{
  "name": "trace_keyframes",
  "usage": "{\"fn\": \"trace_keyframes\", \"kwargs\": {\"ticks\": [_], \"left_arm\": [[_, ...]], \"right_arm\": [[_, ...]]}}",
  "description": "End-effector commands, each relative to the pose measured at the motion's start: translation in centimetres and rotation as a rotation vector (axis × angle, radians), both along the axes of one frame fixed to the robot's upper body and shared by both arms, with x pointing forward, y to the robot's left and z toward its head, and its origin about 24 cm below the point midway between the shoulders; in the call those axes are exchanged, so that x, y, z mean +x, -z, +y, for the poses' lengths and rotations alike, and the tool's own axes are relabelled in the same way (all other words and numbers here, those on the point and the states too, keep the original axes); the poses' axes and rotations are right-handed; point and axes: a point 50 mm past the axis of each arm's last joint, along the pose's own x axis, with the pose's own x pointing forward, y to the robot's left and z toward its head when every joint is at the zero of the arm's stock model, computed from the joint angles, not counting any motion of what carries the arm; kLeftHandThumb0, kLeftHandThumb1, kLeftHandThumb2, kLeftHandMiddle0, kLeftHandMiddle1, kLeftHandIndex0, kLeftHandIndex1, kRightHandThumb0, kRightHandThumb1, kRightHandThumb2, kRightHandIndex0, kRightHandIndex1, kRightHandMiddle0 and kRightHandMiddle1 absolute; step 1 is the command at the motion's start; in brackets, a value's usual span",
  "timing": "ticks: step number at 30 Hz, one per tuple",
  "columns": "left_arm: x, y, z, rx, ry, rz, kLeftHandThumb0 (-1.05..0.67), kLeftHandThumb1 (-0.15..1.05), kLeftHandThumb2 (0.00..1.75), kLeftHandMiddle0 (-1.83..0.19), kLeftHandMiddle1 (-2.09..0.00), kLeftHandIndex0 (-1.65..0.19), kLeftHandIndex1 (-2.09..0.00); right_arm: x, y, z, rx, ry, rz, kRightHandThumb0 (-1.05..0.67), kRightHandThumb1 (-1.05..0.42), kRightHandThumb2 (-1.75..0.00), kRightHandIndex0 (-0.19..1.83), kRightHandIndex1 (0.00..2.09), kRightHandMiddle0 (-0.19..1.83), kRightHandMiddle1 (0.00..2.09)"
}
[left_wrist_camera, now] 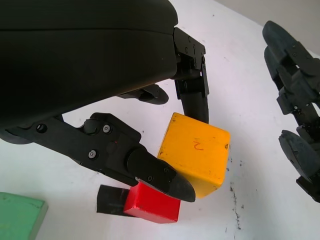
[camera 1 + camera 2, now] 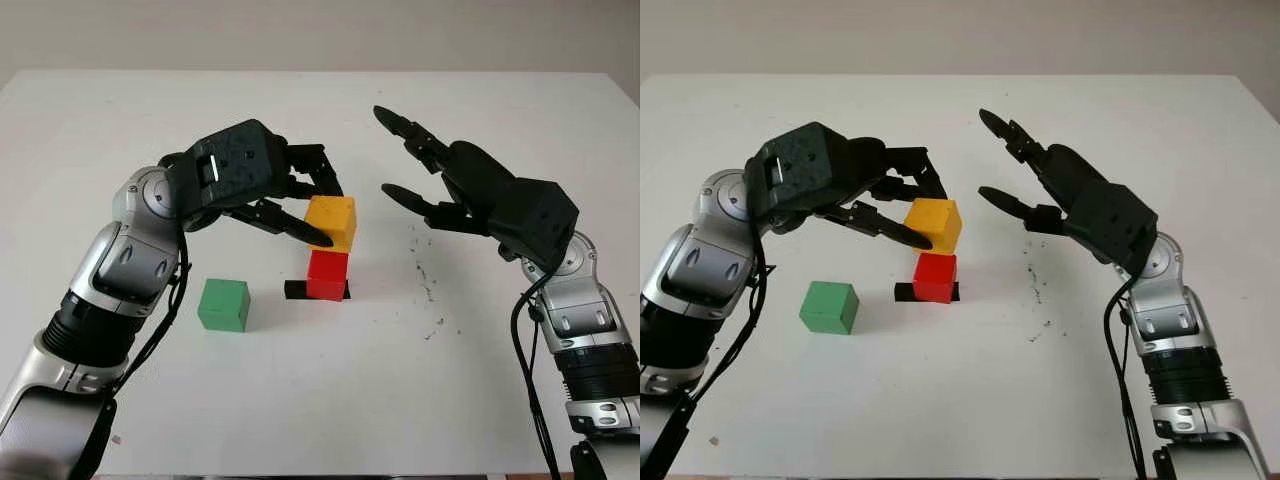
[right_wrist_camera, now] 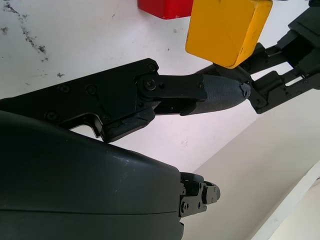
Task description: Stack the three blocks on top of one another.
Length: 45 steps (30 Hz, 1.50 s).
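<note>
My left hand (image 2: 300, 205) grips the yellow block (image 2: 332, 222) over the red block (image 2: 327, 275); I should lower and release. Right hand (image 2: 420, 170) hangs open nearby.

The yellow block (image 2: 331, 222) is held tilted above the red block (image 2: 327, 274), with the green block (image 2: 223, 304) apart on the table.

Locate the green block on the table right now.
The green block sits on the white table, apart from the red block, on the left hand's side.
</note>
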Motion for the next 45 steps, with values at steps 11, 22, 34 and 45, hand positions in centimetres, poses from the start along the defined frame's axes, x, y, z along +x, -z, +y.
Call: {"fn": "trace_keyframes", "kwargs": {"ticks": [11,22,34,45], "left_arm": [[-0.5,0.1,0.0,0.015,0.006,-0.015,-0.36,1.04,0.05,-0.32,-0.21,-0.31,-1.88],[-0.6,0.7,-0.2,0.026,-0.012,0.025,-0.33,1.03,0.05,-0.22,-0.46,-0.32,-1.79],[-0.7,1.3,-0.2,0.049,-0.019,0.045,-0.34,1.02,0.05,-0.24,-0.45,-0.4,-1.71],[-0.6,1.7,-0.2,0.054,-0.034,0.069,-0.32,1.02,0.05,-0.21,-0.46,-0.39,-1.75]], "right_arm": [[-0.2,-0.3,0.0,0.026,-0.006,-0.007,-0.76,-1.05,-0.39,-0.14,0.05,0.02,0.06],[-0.2,-0.4,0.1,0.033,-0.009,-0.004,-0.76,-1.05,-0.39,-0.15,0.05,0.02,0.05],[-0.2,-0.3,0.1,0.03,-0.005,-0.005,-0.77,-1.05,-0.39,-0.15,0.05,0.02,0.05],[-0.2,-0.3,0.0,0.031,-0.006,0.0,-0.76,-1.05,-0.39,-0.15,0.05,0.02,0.05]]}}
